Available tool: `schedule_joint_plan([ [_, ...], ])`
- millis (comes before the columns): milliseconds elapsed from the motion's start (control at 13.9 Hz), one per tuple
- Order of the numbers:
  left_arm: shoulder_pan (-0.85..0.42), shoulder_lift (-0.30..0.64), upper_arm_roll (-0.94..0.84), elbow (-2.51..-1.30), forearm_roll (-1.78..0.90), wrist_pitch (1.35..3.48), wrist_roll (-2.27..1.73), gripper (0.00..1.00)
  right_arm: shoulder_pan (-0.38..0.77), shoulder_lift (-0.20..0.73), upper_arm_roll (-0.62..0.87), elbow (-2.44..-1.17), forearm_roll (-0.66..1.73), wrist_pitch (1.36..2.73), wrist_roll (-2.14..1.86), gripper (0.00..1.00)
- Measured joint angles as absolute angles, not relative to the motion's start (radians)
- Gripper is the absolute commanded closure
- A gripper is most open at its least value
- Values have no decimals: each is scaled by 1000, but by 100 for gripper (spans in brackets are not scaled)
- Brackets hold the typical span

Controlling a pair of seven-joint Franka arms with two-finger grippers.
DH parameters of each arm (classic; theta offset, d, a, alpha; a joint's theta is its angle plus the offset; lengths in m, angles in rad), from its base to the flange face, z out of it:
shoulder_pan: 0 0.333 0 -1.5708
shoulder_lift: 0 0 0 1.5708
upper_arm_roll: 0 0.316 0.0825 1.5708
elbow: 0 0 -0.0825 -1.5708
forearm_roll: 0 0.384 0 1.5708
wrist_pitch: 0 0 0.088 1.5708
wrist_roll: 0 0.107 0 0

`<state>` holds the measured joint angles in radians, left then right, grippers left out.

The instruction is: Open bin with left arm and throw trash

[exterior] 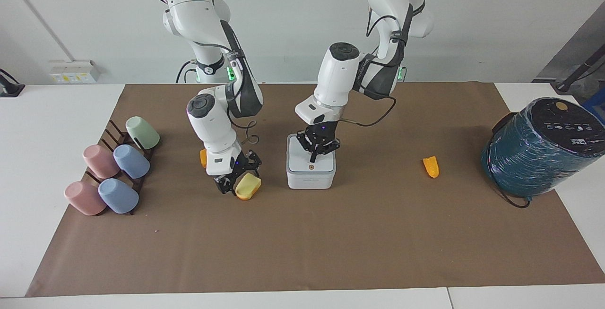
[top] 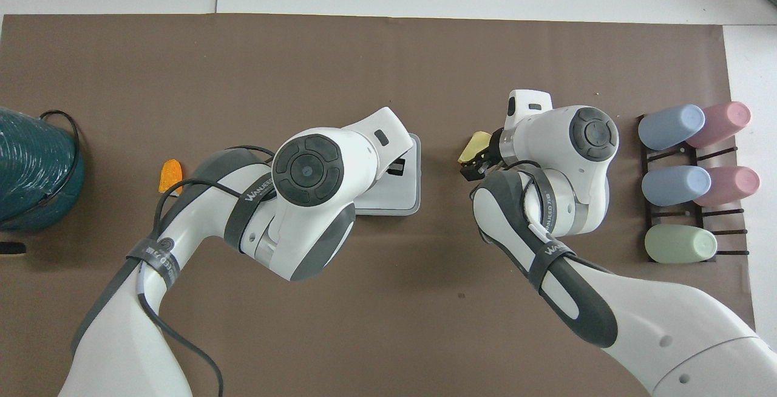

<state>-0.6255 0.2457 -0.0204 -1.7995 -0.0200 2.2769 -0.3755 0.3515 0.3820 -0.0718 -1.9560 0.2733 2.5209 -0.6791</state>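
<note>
The white square bin [exterior: 310, 173] stands mid-table with its lid down and its orange dot showing; it also shows in the overhead view [top: 397, 201]. My left gripper [exterior: 314, 156] hangs just over the lid, fingers together, tip a little above the dot. My right gripper [exterior: 237, 180] is low and open at the pale yellow lump [exterior: 249, 187] [top: 473, 146], its fingers at the lump's end toward the right arm's side. One orange lump [exterior: 203, 158] lies partly hidden by the right arm. The other orange lump [exterior: 430, 167] [top: 170, 173] lies toward the left arm's end.
A rack of pastel cups [exterior: 113, 169] [top: 689, 178] lies at the right arm's end of the brown mat. A big teal wrapped cylinder [exterior: 543, 146] [top: 33, 169] with a cable stands at the left arm's end.
</note>
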Motion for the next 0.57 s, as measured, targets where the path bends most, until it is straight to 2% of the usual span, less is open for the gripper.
schedule_joint_plan([
  [143, -625, 170, -19, -1800, -20, 2107, -376, 100, 350, 395, -73, -1967, 274, 2564, -708, 0],
  [215, -625, 131, -16, -1802, -20, 2028, -376, 100, 350, 406, -73, -1968, 274, 2578, -715, 16],
  [287, -622, 97, -10, -1804, -20, 1959, -378, 100, 350, 412, -73, -1967, 275, 2580, -719, 62],
  [358, -616, 66, -3, -1807, -20, 1894, -379, 100, 350, 413, -73, -1967, 275, 2580, -720, 88],
  [430, -600, 43, 2, -1810, -20, 1839, -379, 100, 350, 412, -73, -1964, 276, 2572, -719, 100],
  [574, -549, 13, 5, -1819, -20, 1788, -378, 100, 350, 399, -74, -1952, 289, 2524, -682, 100],
])
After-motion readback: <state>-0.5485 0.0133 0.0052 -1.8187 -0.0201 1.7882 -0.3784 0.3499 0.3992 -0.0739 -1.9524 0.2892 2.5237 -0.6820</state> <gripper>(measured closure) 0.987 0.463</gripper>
